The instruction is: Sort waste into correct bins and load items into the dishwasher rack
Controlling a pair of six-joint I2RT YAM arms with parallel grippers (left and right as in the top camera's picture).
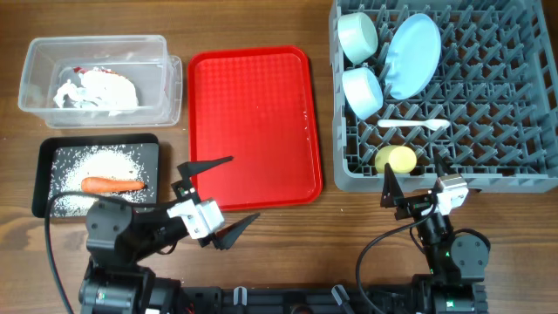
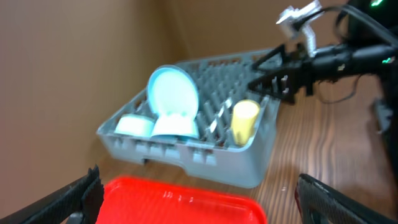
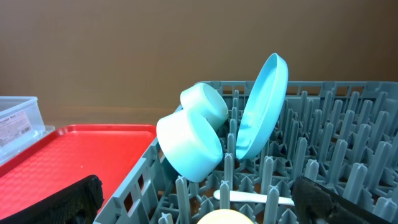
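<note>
The grey dishwasher rack [image 1: 488,113] at the right holds a pale green bowl [image 1: 357,37], a light blue bowl [image 1: 363,92], a light blue plate [image 1: 412,52], a white spoon [image 1: 413,126] and a yellow cup [image 1: 395,159]. The clear tub [image 1: 96,77] holds crumpled white paper with a red piece [image 1: 98,89]. The black tray [image 1: 52,159] holds a carrot [image 1: 112,184] and white grains [image 1: 100,163]. My left gripper [image 1: 220,202] is open and empty over the red tray's front edge. My right gripper [image 1: 417,183] is open and empty by the rack's front wall. No brown scrap shows.
A bare red serving tray [image 1: 253,122] lies between the bins and the rack. The left wrist view shows the rack [image 2: 205,143] beyond the red tray [image 2: 180,202]. The right wrist view shows the bowls [image 3: 189,143], plate [image 3: 261,106] and spoon [image 3: 255,198].
</note>
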